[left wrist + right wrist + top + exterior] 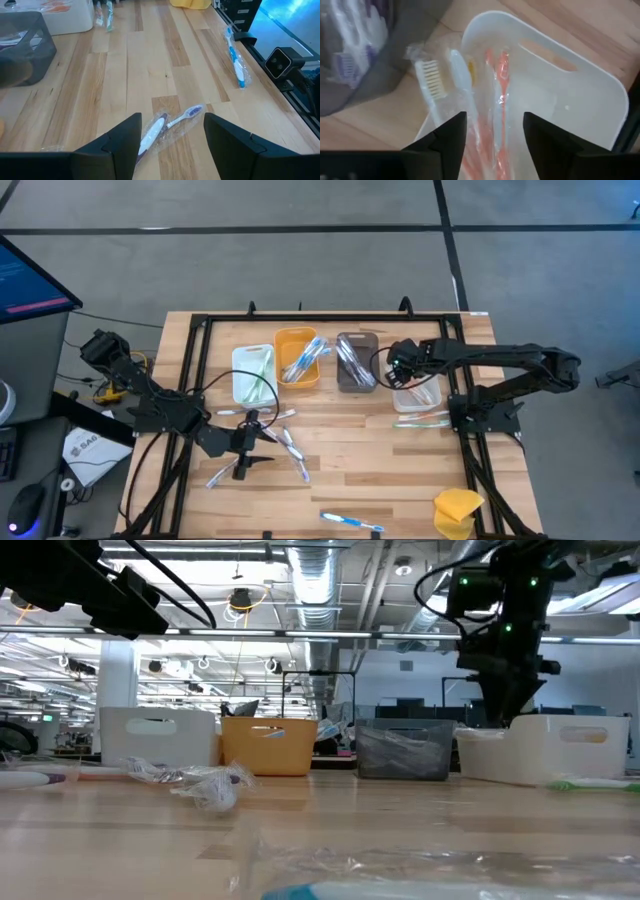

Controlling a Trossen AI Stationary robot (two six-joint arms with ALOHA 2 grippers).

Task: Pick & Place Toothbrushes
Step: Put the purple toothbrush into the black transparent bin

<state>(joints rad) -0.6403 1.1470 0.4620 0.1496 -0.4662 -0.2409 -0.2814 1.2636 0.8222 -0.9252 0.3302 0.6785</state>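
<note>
Two grippers stand open: the right gripper [491, 145], holding nothing, hangs over the white bin [580, 95] where wrapped orange toothbrushes [497, 90] lie, likely sorted by colour, while the left gripper [170, 142], also empty, hovers over a loose toothbrush [167, 125] on the table [150, 60], seemingly its next pick

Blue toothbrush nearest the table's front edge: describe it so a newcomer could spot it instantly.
Start in the high view at the wooden table and go to the edge farthest from the row of four bins. The blue-and-white toothbrush lies there in a clear wrapper, just left of the yellow sponge-like lump. It lies alone, well away from the toothbrushes scattered around the left gripper.
</note>
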